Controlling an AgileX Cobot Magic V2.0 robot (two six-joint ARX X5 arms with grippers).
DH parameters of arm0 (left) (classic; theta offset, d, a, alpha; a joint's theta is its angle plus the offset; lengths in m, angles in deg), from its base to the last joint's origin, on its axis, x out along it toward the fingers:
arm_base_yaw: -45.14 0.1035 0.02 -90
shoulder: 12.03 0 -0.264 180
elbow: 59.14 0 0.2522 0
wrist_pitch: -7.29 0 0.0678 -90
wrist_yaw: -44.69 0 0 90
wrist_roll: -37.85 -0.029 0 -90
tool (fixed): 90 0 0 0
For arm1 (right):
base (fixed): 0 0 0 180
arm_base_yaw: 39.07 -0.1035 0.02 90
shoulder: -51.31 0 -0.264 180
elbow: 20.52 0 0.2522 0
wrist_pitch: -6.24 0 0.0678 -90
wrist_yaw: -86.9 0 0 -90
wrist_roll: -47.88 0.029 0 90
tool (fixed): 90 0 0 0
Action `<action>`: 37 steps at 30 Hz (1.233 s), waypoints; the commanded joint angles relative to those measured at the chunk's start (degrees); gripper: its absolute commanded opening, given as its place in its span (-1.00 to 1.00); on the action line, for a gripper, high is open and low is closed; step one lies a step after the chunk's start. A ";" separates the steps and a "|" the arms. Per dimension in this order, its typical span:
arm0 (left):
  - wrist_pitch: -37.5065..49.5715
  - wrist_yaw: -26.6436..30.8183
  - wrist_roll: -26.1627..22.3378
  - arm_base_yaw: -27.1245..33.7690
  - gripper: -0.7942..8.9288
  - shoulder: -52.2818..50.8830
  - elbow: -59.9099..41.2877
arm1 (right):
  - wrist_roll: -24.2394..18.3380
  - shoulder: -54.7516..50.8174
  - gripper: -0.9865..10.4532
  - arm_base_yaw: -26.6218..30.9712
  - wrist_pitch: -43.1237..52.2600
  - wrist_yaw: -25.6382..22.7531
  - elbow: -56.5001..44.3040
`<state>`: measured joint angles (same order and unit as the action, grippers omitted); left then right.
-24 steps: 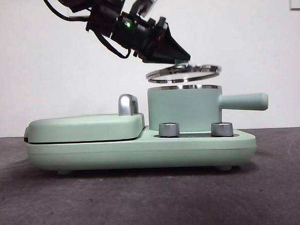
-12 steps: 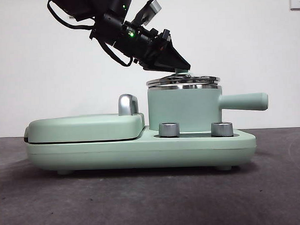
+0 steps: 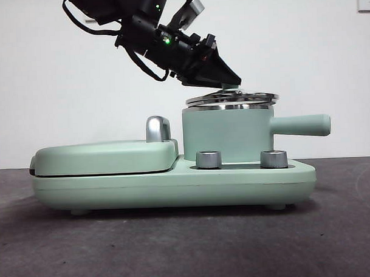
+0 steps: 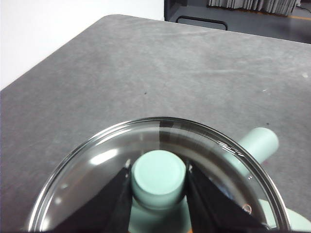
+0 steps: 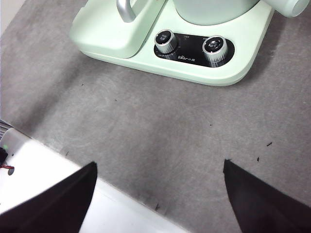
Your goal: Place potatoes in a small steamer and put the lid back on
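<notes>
left end effector [image 4: 159, 182] is clamped on the lid [image 3: 231, 99]'s knob [image 4: 159, 177], lid sitting slightly tilted on the small steamer [image 3: 227, 134]; glass looks slick and breakable, knob's the only sane grip; right end effector [image 5: 158, 196] idles wide open

Mint-green steamer [image 3: 224, 134], steel-rimmed lid [image 3: 232, 100]

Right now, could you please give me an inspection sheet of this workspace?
Surface: dark grey table, a few specks.
Job's things: lid resting slightly tilted on the small steamer; potatoes not visible.
Clutter: nothing seen.
Grippers: left claw shut on the lid's knob; right claw open, apart above the table.
Cables: black leads on the left arm.
Surroundings: white wall; grill plate, two dials.
</notes>
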<state>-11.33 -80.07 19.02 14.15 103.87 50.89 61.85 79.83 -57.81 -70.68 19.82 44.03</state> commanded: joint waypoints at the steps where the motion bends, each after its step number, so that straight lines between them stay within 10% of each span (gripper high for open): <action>1: 1.42 1.01 -0.48 -0.79 -0.83 1.31 1.79 | 0.87 0.20 -0.13 -0.26 0.55 0.22 0.42; 37: -6.16 5.86 0.42 -0.79 -0.83 1.38 6.10 | 3.63 0.20 -0.13 -0.26 0.55 0.24 0.42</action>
<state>-18.50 -73.88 19.29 13.59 104.22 54.63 64.83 79.83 -57.81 -70.68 19.84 44.03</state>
